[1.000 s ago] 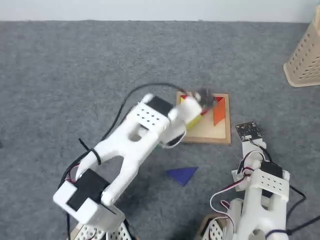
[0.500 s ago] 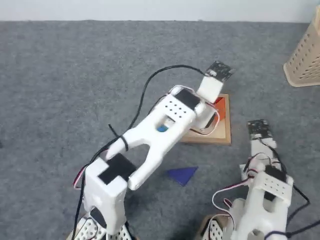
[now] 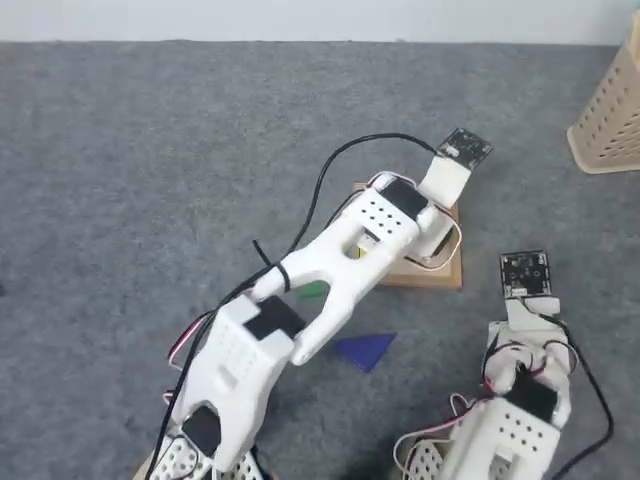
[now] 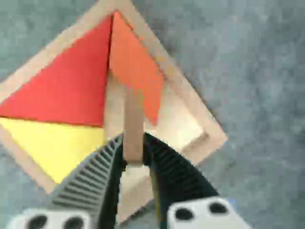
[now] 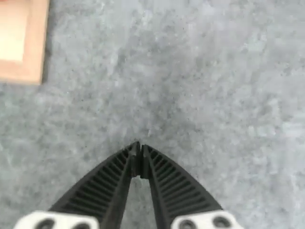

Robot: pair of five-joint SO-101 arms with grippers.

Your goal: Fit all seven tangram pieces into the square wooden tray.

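Mostly hidden from above: square wooden tray, covered by the white left arm except for its near rim and one corner.
- Small green piece: half under that arm, shape unreadable, lying on the worktop outside the tray.
- Left hand: over the tray, fingers clamped on a slim pale wooden strip; no painted face of it can be seen.
- In the tray: red triangle and orange parallelogram meet along one edge in a corner. A yellow piece touches the red one and is partly cut off by the hand.
- Worktop: grey, carpet-like cover, with a pale wall band behind.
- Blue triangle: flat on the worktop, near the tray's front rim but apart from it.
- Right hand: fingers together, over bare grey cover, tray corner nearby.
- Beige perforated basket: at the far edge, cut off.
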